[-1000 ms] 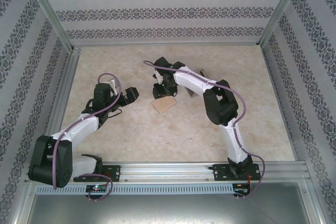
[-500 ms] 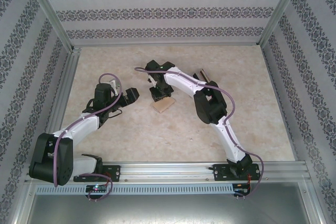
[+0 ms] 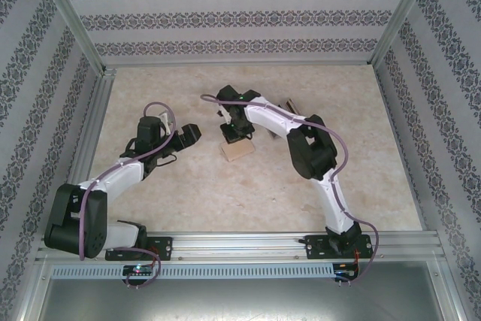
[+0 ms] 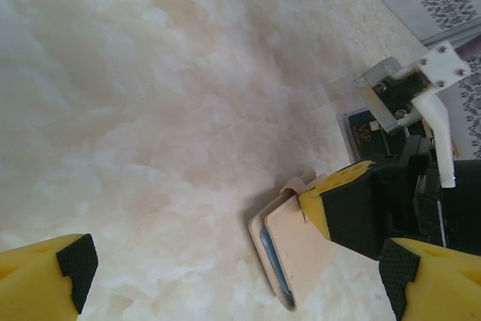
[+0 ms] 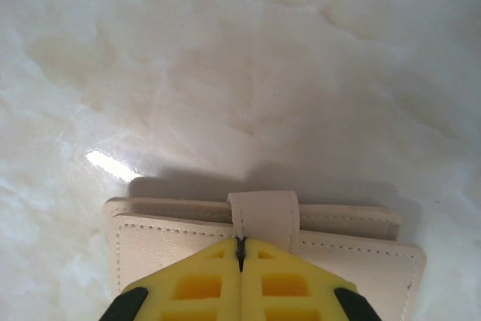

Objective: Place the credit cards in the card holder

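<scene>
A tan card holder (image 3: 240, 150) lies closed near the middle of a marbled table (image 3: 361, 178), seen from above. The right claw (image 3: 234, 131) is poised at the holder's 12 o'clock edge, and the left claw (image 3: 189, 134) hangs apart from it at about 9 o'clock. In the right wrist view, the right claw (image 5: 240, 252) is shut tight, its two yellow fingers pressed together with only a thin dark seam between them. Their tips sit against the near end of the strap (image 5: 263, 217) that folds over the card holder (image 5: 173, 242). Whether the strap is actually pinched between them cannot be told. The holder rests flat there, with its long edge running from 9 to 3 o'clock and its shadow falling toward 12. The left claw (image 4: 233, 283) gapes about as wide as it goes, with one black-padded yellow fingertip in each lower corner of its wrist view and bare table and part of the card holder between them. From that side the card holder (image 4: 293, 249) lies at about 4 o'clock in the frame, with a thin blue edge showing between its flaps. Its strap (image 4: 294, 186) curls up beside a yellow finger (image 4: 338, 186) of the right claw. A dark card (image 4: 366, 131) lies flat on the table beyond the holder, at about its 1 o'clock, partly hidden behind the right wrist's white bracket (image 4: 421, 92). Patterned walls (image 3: 240, 16) close in the table on three sides.
</scene>
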